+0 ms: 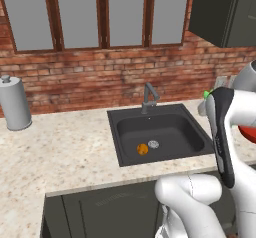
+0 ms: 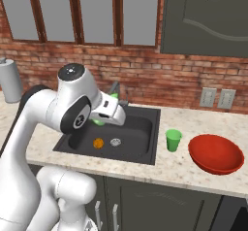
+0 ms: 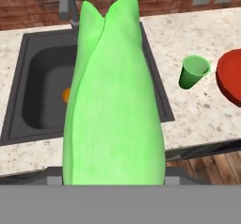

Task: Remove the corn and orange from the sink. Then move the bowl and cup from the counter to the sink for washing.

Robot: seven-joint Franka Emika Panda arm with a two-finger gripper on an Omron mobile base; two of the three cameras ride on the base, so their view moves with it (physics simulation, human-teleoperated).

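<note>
Hand view is basically all corn (image 3: 113,100) right now, a big bright green husk running up the middle of the frame from the bottom edge to its pointed tips near the top, so I've got it clamped in my gripper (image 2: 107,114) and it's up out of the basin. Behind it in that view the dark sink (image 3: 33,105) sits at left, with a sliver of the orange (image 3: 66,95) peeking out just past the corn's left edge, and the faucet (image 3: 67,4) at the top. Over on the right of the frame the green cup (image 3: 193,71) stands upright on the speckled counter (image 3: 197,115), with the red bowl (image 3: 230,79) just beside it at the right edge. In the right base view my hand hangs over the left part of the sink, bits of green showing around it, and the orange lies on the basin floor just left of the silver drain (image 2: 115,141). Left base view shows the same pair at frame centre, plus a paper towel roll (image 1: 13,104) at far left.
</note>
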